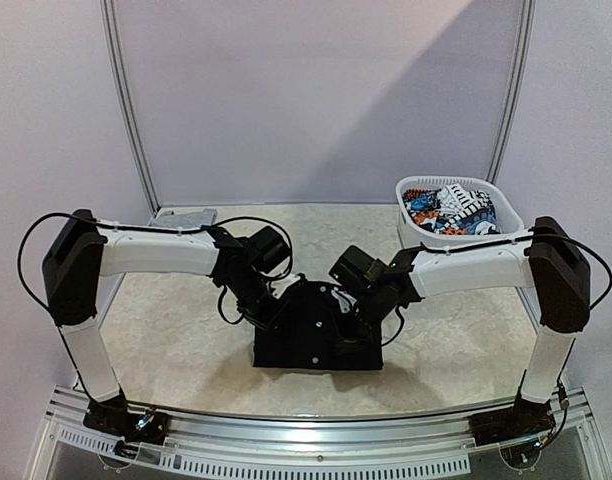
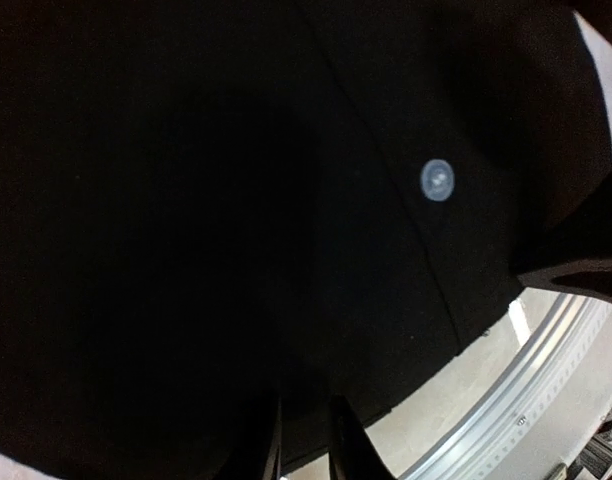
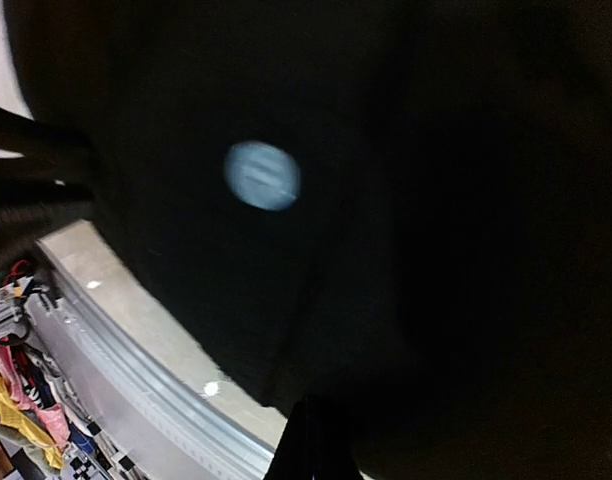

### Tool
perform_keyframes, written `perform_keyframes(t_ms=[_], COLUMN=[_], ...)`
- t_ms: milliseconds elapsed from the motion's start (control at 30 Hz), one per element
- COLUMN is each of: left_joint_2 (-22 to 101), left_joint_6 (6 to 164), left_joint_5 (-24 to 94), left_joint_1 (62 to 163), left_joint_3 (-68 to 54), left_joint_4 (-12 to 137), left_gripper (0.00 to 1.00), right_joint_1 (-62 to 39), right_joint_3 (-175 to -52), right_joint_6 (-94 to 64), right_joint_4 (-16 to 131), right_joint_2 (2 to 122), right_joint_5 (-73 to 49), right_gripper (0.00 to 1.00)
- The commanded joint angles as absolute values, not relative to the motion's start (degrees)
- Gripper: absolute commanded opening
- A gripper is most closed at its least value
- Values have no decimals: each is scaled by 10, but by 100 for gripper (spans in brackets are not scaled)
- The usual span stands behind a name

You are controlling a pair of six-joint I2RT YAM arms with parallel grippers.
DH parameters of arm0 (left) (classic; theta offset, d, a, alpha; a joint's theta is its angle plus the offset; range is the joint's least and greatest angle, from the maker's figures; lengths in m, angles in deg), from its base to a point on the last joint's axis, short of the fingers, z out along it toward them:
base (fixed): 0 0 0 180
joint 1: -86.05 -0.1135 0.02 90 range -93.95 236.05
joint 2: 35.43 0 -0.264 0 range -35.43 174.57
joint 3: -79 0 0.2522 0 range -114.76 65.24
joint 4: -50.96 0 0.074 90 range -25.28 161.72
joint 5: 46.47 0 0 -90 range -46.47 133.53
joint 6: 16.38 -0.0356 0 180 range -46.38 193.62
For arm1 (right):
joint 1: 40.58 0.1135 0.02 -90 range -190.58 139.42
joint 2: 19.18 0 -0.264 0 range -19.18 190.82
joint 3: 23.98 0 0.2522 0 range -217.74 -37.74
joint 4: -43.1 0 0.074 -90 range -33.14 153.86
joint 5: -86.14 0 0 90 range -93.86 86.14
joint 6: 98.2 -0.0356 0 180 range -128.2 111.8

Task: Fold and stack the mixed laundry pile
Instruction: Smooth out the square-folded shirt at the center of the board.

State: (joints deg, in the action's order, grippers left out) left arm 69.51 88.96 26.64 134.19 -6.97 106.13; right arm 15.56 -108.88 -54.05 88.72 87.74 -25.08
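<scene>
Lying at the middle of the worktop [image 1: 176,340], the black garment [image 1: 311,345] is being pinched in its near half: the left jaws are standing almost shut with cloth between them, and the right jaws are pressing fully together, seemingly on cloth too. Doing this fold well is calling for both arms lifting evenly and keeping the cloth taut. The printed piece [image 1: 448,210] is sitting in the basket [image 1: 414,238].
</scene>
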Motion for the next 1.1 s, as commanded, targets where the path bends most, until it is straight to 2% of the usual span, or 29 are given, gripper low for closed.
perform_keyframes(t_ms=[0, 300, 533, 633, 767, 1067], left_joint_2=[723, 719, 664, 640, 632, 739], left_joint_6=[914, 908, 904, 902, 907, 912], left_joint_5=[278, 286, 339, 336, 315, 277], left_joint_1=[1321, 1300, 1297, 1297, 1298, 1297], left_joint_3=[-62, -21, -56, -87, -125, -236], left_joint_4=[1036, 1025, 1088, 1111, 1115, 1114], left_gripper=[18, 16, 18, 18, 19, 19], right_joint_1=[155, 155, 154, 150, 136, 76], right_joint_3=[-1044, -961, -981, -1010, -1077, -1265], right_joint_6=[-550, -587, -594, -600, -590, -544], right_joint_4=[889, 911, 1053, 1100, 1095, 1079], right_joint_2=[884, 871, 770, 723, 729, 882], right_joint_5=[-218, -177, -116, -84, -81, -119], right_gripper=[0, 0, 0, 0, 0, 0])
